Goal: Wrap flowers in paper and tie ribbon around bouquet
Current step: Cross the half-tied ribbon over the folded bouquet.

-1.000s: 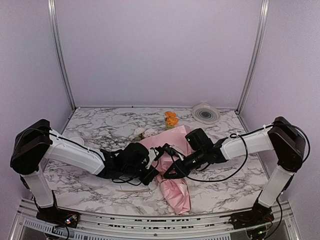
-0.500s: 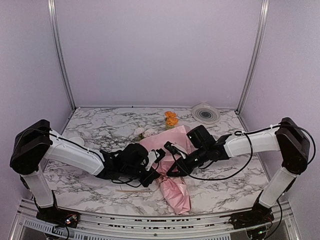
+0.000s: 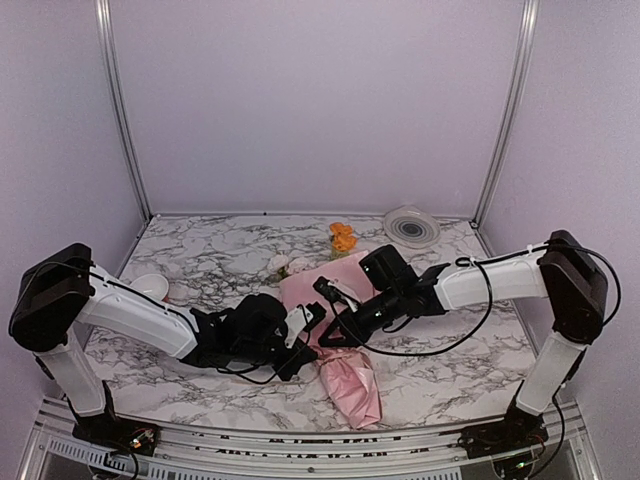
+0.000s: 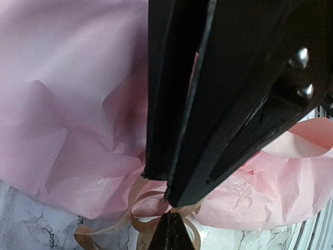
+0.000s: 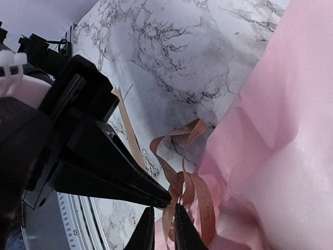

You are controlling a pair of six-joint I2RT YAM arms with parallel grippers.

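Now, from above, the bouquet (image 3: 350, 385) lies in the lower centre of the frame on the marble worktop (image 3: 200, 255). Its narrow end points toward the bottom edge and the flowers (image 3: 343, 238) sit at its upper end. The left claw (image 3: 312, 336) and the right claw (image 3: 331, 328) meet at the bouquet's left side in the frame. Over the last second the right arm (image 3: 470, 285) has swung up and leftward. We no longer make out the tan strand that lay on the worktop below the left claw. We judge that slack is being taken up for the tie.

In the left wrist view, the left claw's fingers are pressed flat together in the centre, over the crinkled pink paper (image 4: 62, 104). The ribbon (image 4: 139, 221) loops just under their tip at the bottom of the frame. Whether a strand is nipped there we cannot tell.

In the right wrist view, the right claw's fingers sit at the bottom centre, a narrow gap apart, with one ribbon strand running between them. They have been drawing in, so a pinch looks close but not yet made. The left claw's tip touches the same loops from the left.
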